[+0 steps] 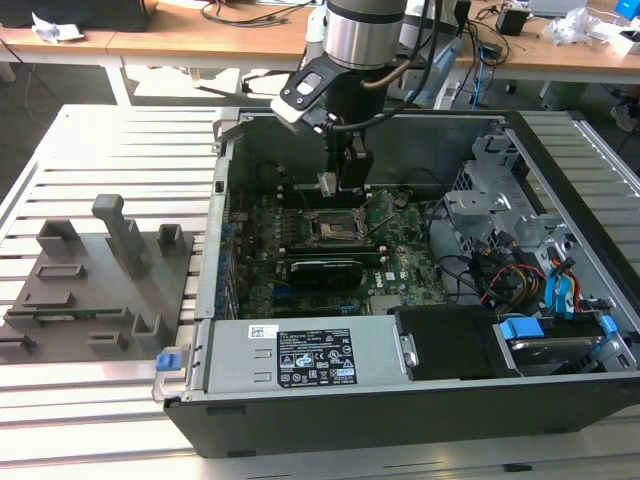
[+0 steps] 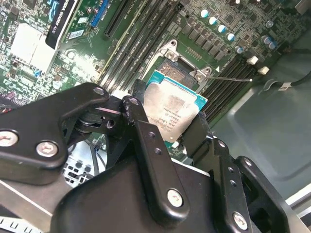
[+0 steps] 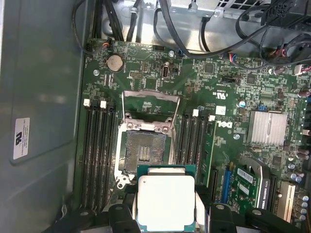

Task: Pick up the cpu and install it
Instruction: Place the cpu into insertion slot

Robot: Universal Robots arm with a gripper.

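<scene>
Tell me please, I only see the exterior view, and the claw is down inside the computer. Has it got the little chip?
Observer: Yes. In the second wrist view the claw pinches the cpu by two opposite edges, shiny side facing the camera.
Operator: Is the hole for it open?
Observer: In the first wrist view the socket lies bare, with its metal bracket flipped up.
Operator: So is the chip in?
Observer: Not yet. The socket's contacts all show, and the cpu sits in the claw's grip near the socket's edge.
</scene>
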